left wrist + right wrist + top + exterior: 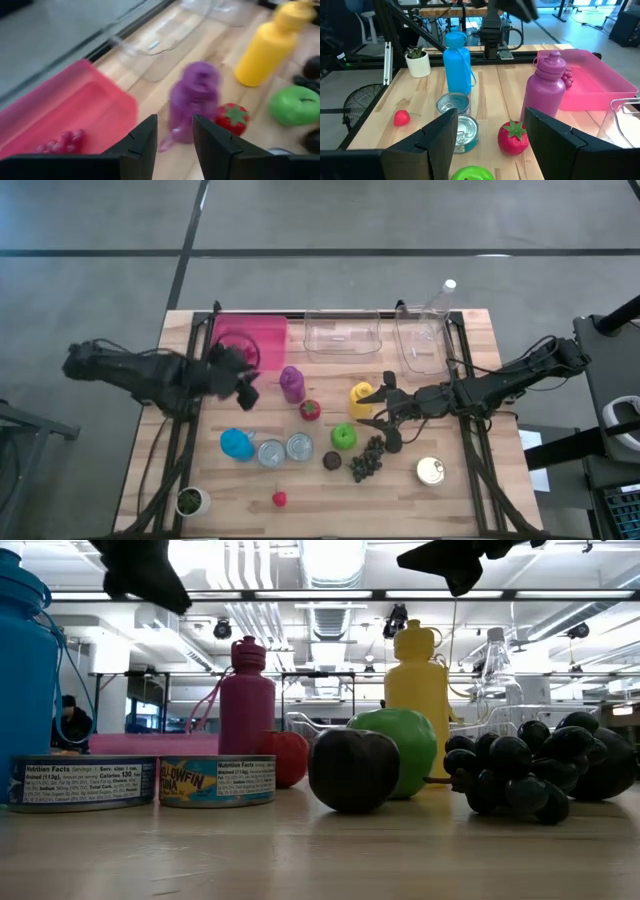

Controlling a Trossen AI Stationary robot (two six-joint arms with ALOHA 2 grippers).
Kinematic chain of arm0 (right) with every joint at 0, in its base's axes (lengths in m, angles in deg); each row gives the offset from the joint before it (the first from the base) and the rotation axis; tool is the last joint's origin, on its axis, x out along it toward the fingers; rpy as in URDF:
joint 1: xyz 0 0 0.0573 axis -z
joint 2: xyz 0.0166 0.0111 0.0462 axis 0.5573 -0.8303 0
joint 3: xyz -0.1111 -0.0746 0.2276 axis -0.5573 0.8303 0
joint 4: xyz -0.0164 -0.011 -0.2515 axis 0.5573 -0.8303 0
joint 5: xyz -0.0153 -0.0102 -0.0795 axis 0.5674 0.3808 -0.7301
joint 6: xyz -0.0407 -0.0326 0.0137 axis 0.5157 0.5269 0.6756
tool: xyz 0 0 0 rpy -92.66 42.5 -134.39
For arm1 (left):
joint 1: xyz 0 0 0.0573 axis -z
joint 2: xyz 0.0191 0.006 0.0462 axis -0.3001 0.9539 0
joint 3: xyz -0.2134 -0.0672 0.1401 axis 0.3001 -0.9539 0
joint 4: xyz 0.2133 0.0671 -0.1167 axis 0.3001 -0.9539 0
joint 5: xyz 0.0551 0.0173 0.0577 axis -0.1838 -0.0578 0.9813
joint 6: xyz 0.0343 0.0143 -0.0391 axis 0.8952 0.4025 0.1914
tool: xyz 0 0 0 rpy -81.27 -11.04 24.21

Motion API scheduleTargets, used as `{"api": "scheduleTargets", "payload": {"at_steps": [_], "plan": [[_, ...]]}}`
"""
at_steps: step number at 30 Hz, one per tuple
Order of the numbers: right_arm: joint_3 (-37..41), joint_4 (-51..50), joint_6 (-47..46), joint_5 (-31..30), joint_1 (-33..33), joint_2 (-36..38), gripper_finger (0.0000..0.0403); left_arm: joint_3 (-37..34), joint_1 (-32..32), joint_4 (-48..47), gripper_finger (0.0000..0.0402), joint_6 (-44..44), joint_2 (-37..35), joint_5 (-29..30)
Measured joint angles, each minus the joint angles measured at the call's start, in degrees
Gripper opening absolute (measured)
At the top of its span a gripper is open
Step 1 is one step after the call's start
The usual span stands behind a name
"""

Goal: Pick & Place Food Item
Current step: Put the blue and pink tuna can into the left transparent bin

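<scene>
One cluster of small red berries [57, 140] already lies in the pink tray [262, 335] at the counter's [460, 500] far left, so I'd judge at least one food item has been placed, though I can't tell exactly what fruit it is. Just beside that tray the left tool [175, 120] hangs in the air to the left of the purple bottle [292, 383], its fingers a narrow gap apart with nothing between them. Everything else edible looks untouched on the wood: a little red fruit [279, 499] near the front edge, the strawberry [310, 409] just beside the purple bottle, the green apple [343, 436], a dark plum [332, 461] and the bunch of black grapes [367, 460]. Further right, the right tool [372, 406] hovers near the yellow bottle [361, 397] and above the grapes, fingers spread wide and empty. The two clear bins [343, 335] along the back hold nothing I can make out except a clear bottle in the right one. So to my eye most of the job remains, with neither arm carrying anything at present. As for writing, the left tuna can [82, 783] shows a "Nutrition Facts" panel with a calories line, and the can beside it [217, 780] reads "YELLOWFIN TUNA" with its first letters curving out of sight; the finer print is too small to read. The bottles carry no lettering that I can see.
</scene>
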Motion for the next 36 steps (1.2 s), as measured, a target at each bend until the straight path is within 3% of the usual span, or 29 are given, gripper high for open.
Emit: {"api": "scheduleTargets", "payload": {"at_steps": [5,10,22,36], "plan": [[0.0,0.0,0.0,0.0,0.0,0.0,0.0224,-0.3,11.0,2.5,0.0123,-1.6,2.4,6.5],[0.0,0.0,0.0,0.0,0.0,0.0,0.0224,-0.3,16.5,4.8,0.0123,-1.7,4.7,8.0],[0.0,-0.1,-1.1,0.0,0.0,0.0,0.0224,-0.3,17.8,11.1,0.0123,0.6,12.5,8.3],[0.0,-0.1,-1.4,0.1,0.0,0.0,0.0224,0.4,17.8,13.9,0.0123,1.5,12.9,8.4]]}}
